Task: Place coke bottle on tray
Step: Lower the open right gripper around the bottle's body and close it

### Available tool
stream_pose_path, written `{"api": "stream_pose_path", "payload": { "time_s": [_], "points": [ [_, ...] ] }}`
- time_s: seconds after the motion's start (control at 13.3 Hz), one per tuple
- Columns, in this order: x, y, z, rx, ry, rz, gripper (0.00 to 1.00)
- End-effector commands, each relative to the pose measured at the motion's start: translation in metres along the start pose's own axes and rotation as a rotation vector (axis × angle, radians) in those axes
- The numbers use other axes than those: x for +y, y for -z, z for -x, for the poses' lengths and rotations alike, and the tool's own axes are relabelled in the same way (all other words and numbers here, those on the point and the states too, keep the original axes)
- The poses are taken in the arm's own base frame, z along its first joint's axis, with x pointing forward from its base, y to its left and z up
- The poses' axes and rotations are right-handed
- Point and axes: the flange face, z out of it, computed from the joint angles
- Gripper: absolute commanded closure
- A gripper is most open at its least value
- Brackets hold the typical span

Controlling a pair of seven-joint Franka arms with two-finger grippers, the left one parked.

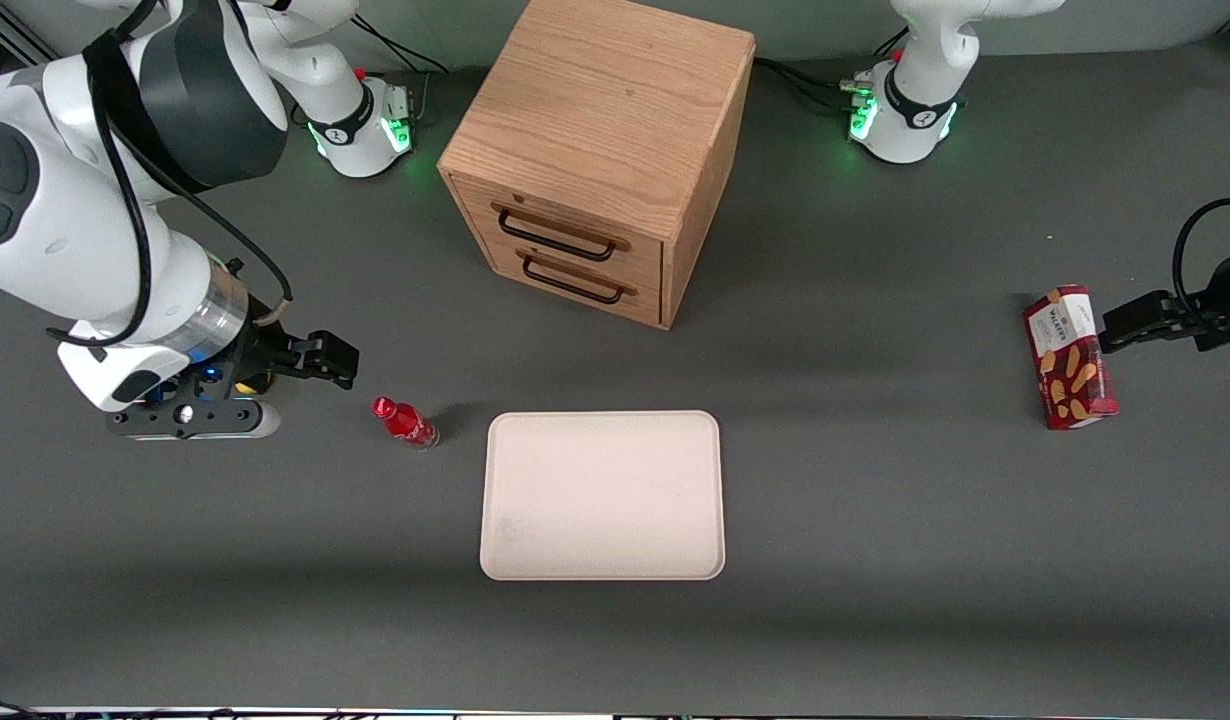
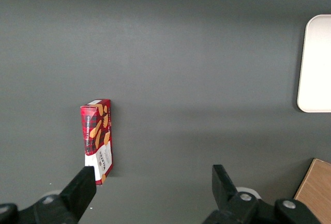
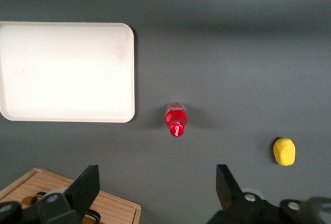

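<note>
Your tool [image 3: 158, 193] hung wide open above the tabletop [image 1: 875, 560], holding nothing. The coke bottle [image 1: 405, 422] stood, apparently upright, just beside the tray [image 1: 603, 495], not touching it.

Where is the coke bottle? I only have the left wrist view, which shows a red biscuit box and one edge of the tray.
Observer: The coke bottle is on the table beside the tray, not on it, toward the working arm's end.
Operator: Is the gripper holding it?
Observer: No. The gripper is open and holds nothing; it hangs above the table, apart from the bottle.
Operator: Anything else near there?
Observer: A yellow lump lies on the table, farther from the tray than the bottle is.
</note>
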Motion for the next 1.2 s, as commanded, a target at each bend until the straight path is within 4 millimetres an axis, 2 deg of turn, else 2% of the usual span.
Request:
{"api": "stream_pose_path", "payload": {
  "time_s": [0.0,0.15,0.45,1.12],
  "points": [
    [0.005,-0.016,0.01,-0.058,0.028,-0.008,0.0],
    [0.007,-0.037,0.011,-0.074,0.021,-0.006,0.0],
    [0.015,-0.09,0.022,-0.021,0.011,-0.023,0.0],
    [0.028,-0.222,0.05,0.133,-0.003,-0.059,0.0]
  ]
}}
